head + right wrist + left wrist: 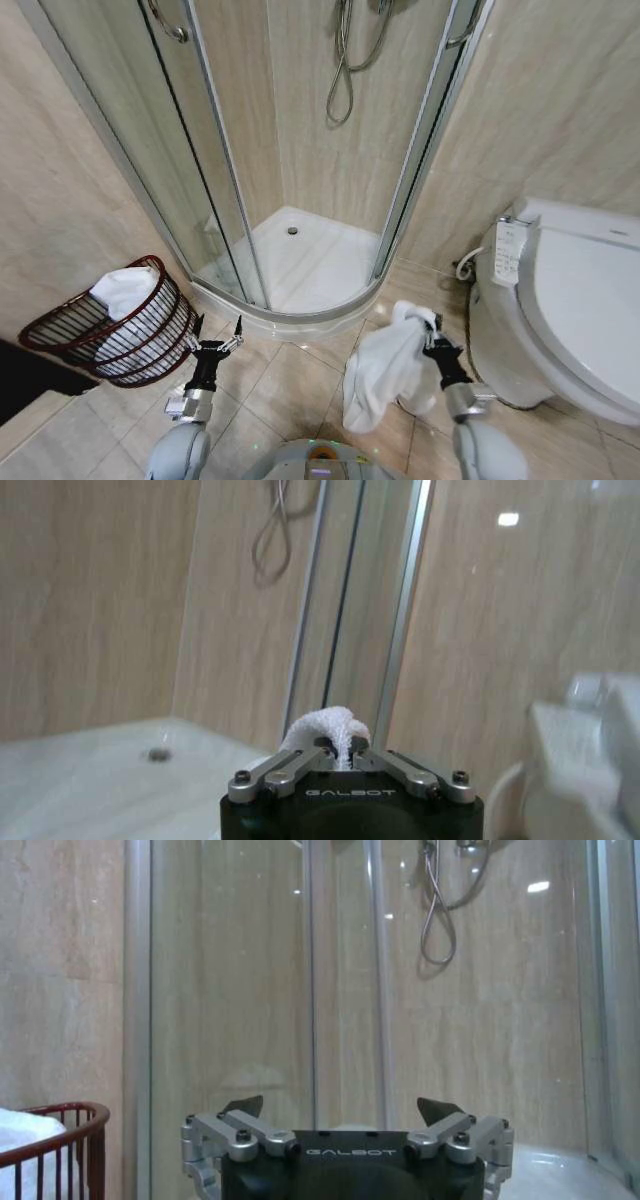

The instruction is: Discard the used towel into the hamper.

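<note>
Jaws marked GALBOT: right gripper [428,322] pinches white towel [385,370], left gripper [216,331] spread.

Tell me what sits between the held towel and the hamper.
The left gripper, open and empty, hangs between the towel in the right gripper and the hamper at the robot's left. A white cloth already lies in the hamper.

Shower stall [290,150], hose [345,60], toilet [570,300].

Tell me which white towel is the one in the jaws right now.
The towel hanging from the right gripper near the toilet; the other lies in the hamper.
</note>
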Motion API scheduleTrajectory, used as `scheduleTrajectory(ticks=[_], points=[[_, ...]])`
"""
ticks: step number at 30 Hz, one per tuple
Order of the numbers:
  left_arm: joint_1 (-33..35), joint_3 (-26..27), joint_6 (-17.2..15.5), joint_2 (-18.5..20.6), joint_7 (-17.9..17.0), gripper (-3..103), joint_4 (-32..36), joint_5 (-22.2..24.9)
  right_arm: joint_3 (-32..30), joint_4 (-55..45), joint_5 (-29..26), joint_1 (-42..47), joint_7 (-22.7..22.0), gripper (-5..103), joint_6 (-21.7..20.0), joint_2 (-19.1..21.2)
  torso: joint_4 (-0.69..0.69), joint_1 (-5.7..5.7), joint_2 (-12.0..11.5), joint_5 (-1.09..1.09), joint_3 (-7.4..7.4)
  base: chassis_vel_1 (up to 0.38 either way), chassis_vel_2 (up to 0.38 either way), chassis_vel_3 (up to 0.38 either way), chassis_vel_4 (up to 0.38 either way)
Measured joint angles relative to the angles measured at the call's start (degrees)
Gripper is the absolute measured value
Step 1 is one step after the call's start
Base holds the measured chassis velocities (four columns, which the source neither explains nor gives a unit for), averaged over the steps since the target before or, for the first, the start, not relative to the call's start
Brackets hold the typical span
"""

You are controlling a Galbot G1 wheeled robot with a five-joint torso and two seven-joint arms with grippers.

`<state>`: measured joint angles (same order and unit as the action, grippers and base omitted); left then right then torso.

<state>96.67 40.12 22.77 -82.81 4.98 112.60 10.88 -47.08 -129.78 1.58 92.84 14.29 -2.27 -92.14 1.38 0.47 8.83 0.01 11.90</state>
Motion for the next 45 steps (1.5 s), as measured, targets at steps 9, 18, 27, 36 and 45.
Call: scheduleTrajectory(ticks=[9, 18, 27, 36, 45], points=[[0.1, 0.2, -0.2, 1.0, 0.0, 100, 0.9, 1.6, -0.8, -13.8, -9.1, -5.4, -7.2, 4, -12.8, 5.2, 0.01, 0.0, 0.0, -0.02, 0.0, 0.0, 0.0, 0.0, 0.0], [0.3, 0.5, -0.8, 0.6, 0.2, 100, 2.3, 3.3, -0.1, -14.3, -10.3, -2.5, -8.3, 4, -10.7, 3.5, -0.01, 0.0, 0.0, -0.01, 0.0, 0.0, 0.0, 0.0, 0.0], [1.2, 1.3, -1.6, 0.3, 1.0, 100, 3.1, 4.9, 0.5, -13.8, -9.4, -3.5, -6.9, 4, -10.5, 3.6, 0.0, 0.0, 0.0, -0.01, 0.0, 0.0, 0.0, 0.0, 0.0], [1.8, 1.3, -0.8, 0.1, 1.7, 100, 2.7, 4.7, 1.3, -12.5, -7.3, -2.9, -5.9, 4, -8.6, 2.4, 0.0, 0.0, 0.0, -0.01, 0.0, 0.01, 0.012, 0.005, 0.009], [1.7, 1.1, -0.8, -0.4, 1.8, 100, 2.7, 4.1, 1.9, -10.8, -6.2, -3.0, -4.8, 4, -7.3, 2.1, 0.0, 0.0, 0.0, -0.01, 0.0, 0.059, 0.057, 0.072, 0.061]])
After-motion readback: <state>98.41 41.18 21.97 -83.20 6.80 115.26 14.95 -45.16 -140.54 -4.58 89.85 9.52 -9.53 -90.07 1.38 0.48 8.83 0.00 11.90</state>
